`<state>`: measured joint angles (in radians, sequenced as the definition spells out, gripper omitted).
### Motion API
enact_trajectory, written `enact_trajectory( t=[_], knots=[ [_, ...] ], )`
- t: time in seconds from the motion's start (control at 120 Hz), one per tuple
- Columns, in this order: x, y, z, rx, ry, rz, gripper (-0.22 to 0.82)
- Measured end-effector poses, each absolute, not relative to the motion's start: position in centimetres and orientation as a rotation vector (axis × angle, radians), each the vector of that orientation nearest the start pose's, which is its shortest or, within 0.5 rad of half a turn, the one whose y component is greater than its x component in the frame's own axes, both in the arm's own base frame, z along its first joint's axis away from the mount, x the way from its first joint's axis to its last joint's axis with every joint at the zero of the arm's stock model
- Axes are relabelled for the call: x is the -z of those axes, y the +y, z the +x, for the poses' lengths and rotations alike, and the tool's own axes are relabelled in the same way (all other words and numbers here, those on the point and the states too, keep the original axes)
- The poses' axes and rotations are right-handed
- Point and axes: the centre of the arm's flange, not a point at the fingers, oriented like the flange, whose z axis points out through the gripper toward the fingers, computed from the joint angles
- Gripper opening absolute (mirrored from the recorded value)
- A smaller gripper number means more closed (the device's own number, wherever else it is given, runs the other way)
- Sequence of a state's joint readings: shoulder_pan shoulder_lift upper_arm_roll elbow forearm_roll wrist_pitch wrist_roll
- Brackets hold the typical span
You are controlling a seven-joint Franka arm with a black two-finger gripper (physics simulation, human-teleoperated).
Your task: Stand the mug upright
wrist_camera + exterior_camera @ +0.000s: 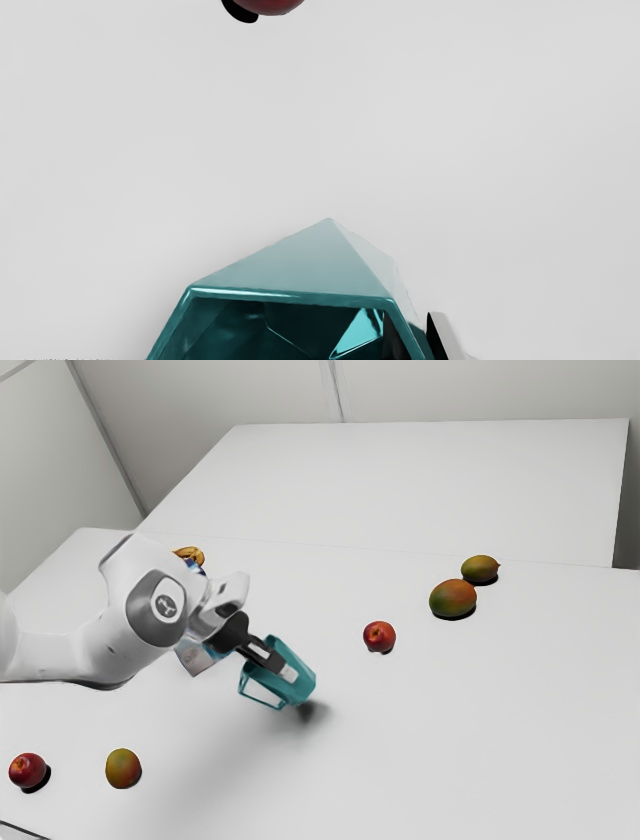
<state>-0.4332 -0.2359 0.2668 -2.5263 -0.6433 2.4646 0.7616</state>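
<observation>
The teal faceted mug (302, 688) hangs tilted over the table, its base end toward the exterior view's lower right and its handle toward the lower left. My gripper (286, 671) is shut on the mug's side wall. In the wrist view the mug (295, 267) shows its open mouth and dark interior. There the gripper (416, 337) has one finger inside the mouth and the other against the wall's outside. A shadow lies on the table below the mug.
On the white table (450, 730), a red apple (379, 637) lies beyond the mug, with two mangoes (453, 598) farther off. Another apple (27, 770) and a mango (123, 768) are at the exterior view's lower left. Bananas (189, 553) and a box (195, 658) are partly behind the arm.
</observation>
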Motion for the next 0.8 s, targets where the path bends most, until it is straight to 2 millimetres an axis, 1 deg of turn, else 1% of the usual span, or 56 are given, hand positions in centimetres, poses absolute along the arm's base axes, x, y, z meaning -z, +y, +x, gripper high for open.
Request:
enact_trajectory(
  t=[0.083,0.267,0.342,0.425,0.592,0.692,0.8],
  knots=[
    [-38.2,-7.5,45.4,0.447,0.88,-3.343,-0.17],
    [-38.1,-6.9,46.0,0.309,0.896,-3.227,-0.17],
    [-37.9,-6.4,46.2,0.269,0.869,-3.203,-0.17],
    [-37.6,-5.5,46.4,0.234,0.819,-3.19,-0.17],
    [-37.7,-3.8,46.9,0.204,0.724,-3.167,-0.17],
    [-37.6,-3.2,47.2,0.188,0.685,-3.152,-0.17],
    [-37.9,-3.1,48.4,0.19,0.662,-3.127,-0.17]
  ],
)
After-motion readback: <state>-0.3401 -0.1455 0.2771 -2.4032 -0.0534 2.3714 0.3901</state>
